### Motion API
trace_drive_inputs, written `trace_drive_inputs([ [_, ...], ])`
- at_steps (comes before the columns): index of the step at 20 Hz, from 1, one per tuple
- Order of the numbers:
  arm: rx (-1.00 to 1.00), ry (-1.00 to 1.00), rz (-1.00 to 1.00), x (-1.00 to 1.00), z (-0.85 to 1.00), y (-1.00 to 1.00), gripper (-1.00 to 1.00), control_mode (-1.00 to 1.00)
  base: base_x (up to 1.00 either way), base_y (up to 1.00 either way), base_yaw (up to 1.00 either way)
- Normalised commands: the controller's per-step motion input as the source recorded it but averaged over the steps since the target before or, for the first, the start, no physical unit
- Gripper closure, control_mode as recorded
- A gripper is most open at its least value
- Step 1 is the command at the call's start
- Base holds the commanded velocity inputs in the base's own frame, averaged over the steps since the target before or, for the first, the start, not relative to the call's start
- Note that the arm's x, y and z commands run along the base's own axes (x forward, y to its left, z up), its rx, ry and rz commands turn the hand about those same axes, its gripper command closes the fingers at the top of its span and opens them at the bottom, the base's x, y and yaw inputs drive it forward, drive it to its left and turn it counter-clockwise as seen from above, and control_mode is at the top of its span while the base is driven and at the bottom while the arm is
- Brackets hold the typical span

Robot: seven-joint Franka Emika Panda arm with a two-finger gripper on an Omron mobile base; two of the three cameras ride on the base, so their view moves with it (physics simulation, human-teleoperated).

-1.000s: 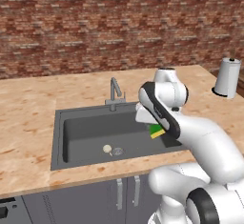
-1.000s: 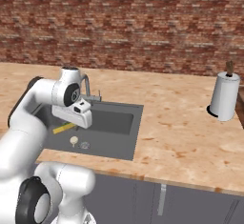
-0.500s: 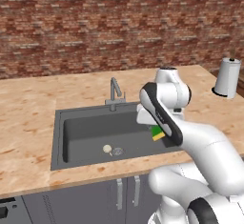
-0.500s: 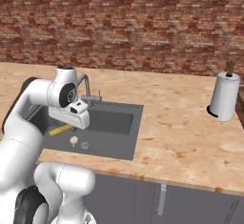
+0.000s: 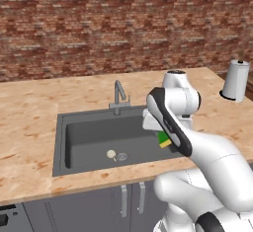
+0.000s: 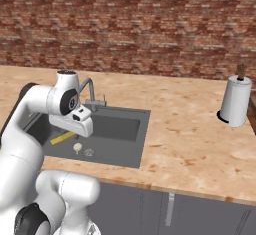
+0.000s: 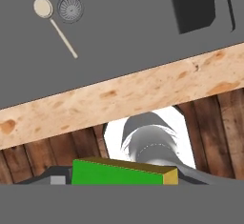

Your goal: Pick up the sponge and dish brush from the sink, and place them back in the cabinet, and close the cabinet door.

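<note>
My gripper (image 7: 121, 176) is shut on the sponge (image 7: 119, 172), a green block with a yellow layer, held in front of the sink (image 5: 60, 142). From the left base view the sponge (image 5: 163, 138) shows just under the white hand, and from the right base view its yellow side (image 6: 62, 138) peeks out below the hand. The dish brush (image 5: 111, 154) lies on the sink floor beside the drain, cream head up in the hand view (image 7: 43, 7) and also visible from the right (image 6: 77, 147). The cabinet and its door are in view below the sink.
A slim faucet (image 5: 118, 95) stands at the sink's back rim. A paper towel roll (image 5: 236, 80) stands on the wood-grain counter at the far right. A brick wall closes the back. Grey under-counter doors (image 5: 99, 206) sit below the sink.
The hand with the sponge has shifted slightly toward the sink's front and turned a little. The dish brush has not moved.
</note>
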Motion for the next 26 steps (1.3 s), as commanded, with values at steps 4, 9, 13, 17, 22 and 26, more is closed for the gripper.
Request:
trace_drive_inputs([
  [4,0.00,0.00,0.00,0.00,0.00,0.00,1.00,-1.00,0.00,0.00,0.00],
  [9,0.00,0.00,0.00,0.00,0.00,0.00,1.00,-1.00,0.00,0.00,0.00],
  [13,0.00,0.00,0.00,0.00,0.00,0.00,1.00,1.00,0.00,0.00,0.00],
  [17,0.00,0.00,0.00,0.00,0.00,0.00,1.00,1.00,-0.15,0.00,0.02],
  [22,0.00,0.00,0.00,0.00,0.00,0.00,1.00,1.00,-0.49,-0.04,0.01],
  [26,0.00,0.00,0.00,0.00,0.00,0.00,1.00,1.00,-0.52,-0.01,0.00],
])
